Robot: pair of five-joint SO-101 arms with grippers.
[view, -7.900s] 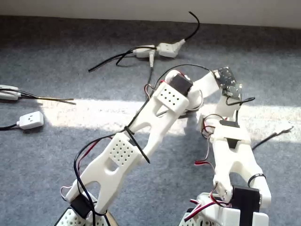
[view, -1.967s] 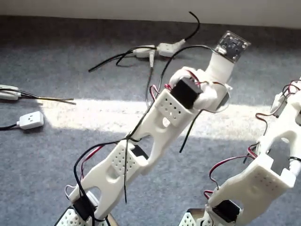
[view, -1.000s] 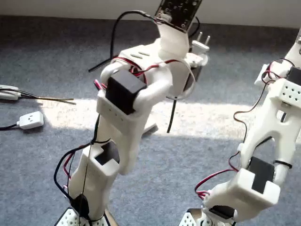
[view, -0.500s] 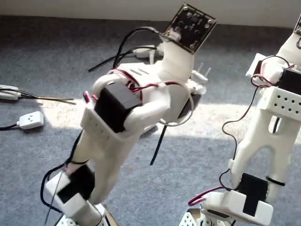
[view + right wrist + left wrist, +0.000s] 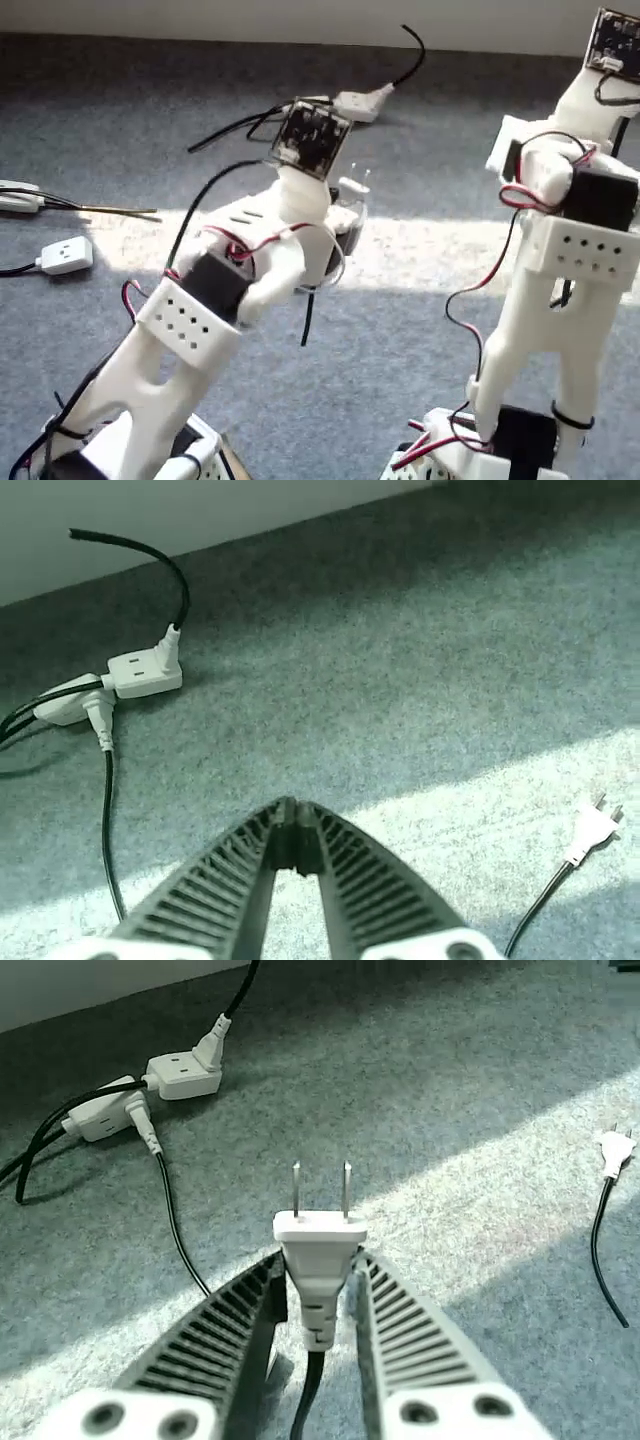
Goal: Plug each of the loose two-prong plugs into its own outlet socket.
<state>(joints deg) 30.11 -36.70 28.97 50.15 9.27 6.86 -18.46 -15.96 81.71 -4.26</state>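
You're holding the white plug (image 5: 318,1250) in the left gripper (image 5: 318,1262), fingers closed on its body and prongs pointing straight out along the gripper's axis. The outlet socket (image 5: 183,1075) is lying on the carpet well ahead, toward the wall and off the prongs' line. The right gripper (image 5: 296,820) is sitting closed and empty, with a second loose plug (image 5: 592,830) lying apart from it.

Legible text, numbers, signs: none. The plug (image 5: 320,1248), the outlets (image 5: 357,104) at 12 o'clock and the arms (image 5: 185,325) carry no marking that can be read.
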